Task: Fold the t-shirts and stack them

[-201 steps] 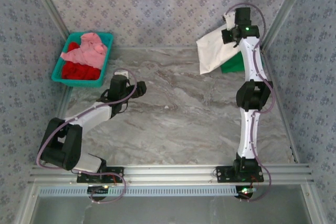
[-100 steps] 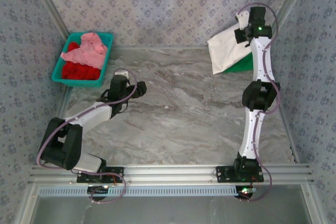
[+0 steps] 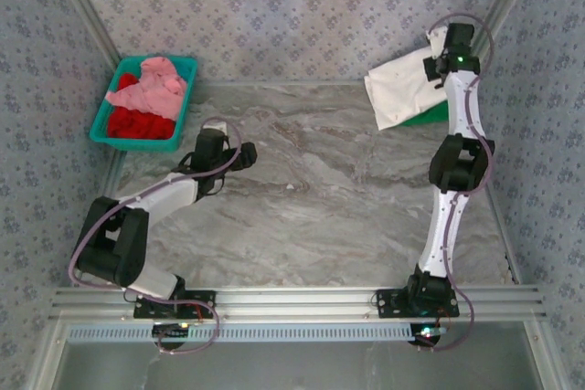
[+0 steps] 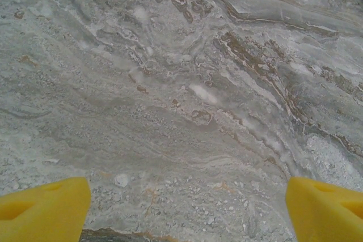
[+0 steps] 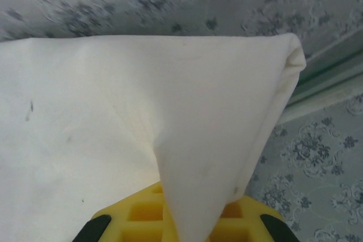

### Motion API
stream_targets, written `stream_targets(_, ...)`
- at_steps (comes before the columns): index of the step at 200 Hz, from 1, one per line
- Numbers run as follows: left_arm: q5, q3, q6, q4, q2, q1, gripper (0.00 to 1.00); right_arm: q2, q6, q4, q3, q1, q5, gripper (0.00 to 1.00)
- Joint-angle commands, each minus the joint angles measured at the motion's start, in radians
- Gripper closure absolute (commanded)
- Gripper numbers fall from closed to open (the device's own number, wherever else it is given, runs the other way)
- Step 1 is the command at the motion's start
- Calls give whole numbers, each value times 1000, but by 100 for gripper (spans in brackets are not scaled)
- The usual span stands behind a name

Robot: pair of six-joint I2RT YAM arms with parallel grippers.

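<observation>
A folded cream-white t-shirt (image 3: pixel 400 93) hangs at the far right corner of the table, lying partly over a green t-shirt (image 3: pixel 431 117). My right gripper (image 3: pixel 437 50) is shut on the cream-white t-shirt's far corner; in the right wrist view the cloth (image 5: pixel 170 117) drapes from between the yellow fingers (image 5: pixel 142 213). Pink (image 3: pixel 151 84) and red (image 3: pixel 142 123) t-shirts lie heaped in the teal basket (image 3: pixel 186 102) at the far left. My left gripper (image 3: pixel 245 154) hovers open over bare marble, its yellow fingertips (image 4: pixel 42 211) wide apart with nothing between them.
Patterned walls close in the table on the far side and both flanks, and the right arm reaches close to the far right corner post (image 3: pixel 498 6). An aluminium rail (image 3: pixel 292 299) runs along the near edge. Marble tabletop (image 3: pixel 311 198) stretches between the arms.
The right gripper has carried the cream-white t-shirt further right and toward the far corner, covering more of the green one. The left arm has barely shifted.
</observation>
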Motion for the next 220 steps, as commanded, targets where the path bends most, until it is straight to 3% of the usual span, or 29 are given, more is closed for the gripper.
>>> stream_targets(1, 17, 47, 21, -14, 15, 5, 11, 31, -6, 172, -19, -30, 83, 100)
stream_targets(26, 19, 63, 26, -29, 22, 5, 11, 96, -8, 239, 3, -57, 112, 99)
stream_targets(34, 17, 67, 28, -35, 20, 5, 11, 125, 4, 242, 35, -68, 124, 71)
stream_targets(38, 17, 69, 29, -37, 18, 5, 10, 141, 13, 233, 58, -72, 128, 46)
stream_targets(46, 12, 71, 34, -40, 14, 5, 10, 170, 33, 207, 112, -82, 134, 8)
stream_targets(50, 11, 71, 36, -40, 13, 5, 10, 179, 41, 196, 133, -86, 137, 1)
stream_targets(75, -9, 78, 46, -48, 5, 5, 10, 155, 99, 160, 137, -97, 116, 0)
stream_targets(95, -19, 79, 46, -36, 2, 7, 9, 65, 176, 181, 30, -97, 95, 0)
stream_targets(149, -42, -75, 33, 153, -139, 107, 0, -272, 380, 454, -540, -80, 13, 0)
stream_targets(170, -139, -161, 113, 213, -239, 132, 0, -402, 483, 584, -789, -65, 4, 0)
stream_targets(193, -239, -331, 223, 396, -369, 143, 0, -571, 503, 732, -1064, -16, 30, 0)
stream_targets(220, -373, -444, 306, 455, -461, 161, 0, -757, 566, 734, -1298, 62, 114, 0)
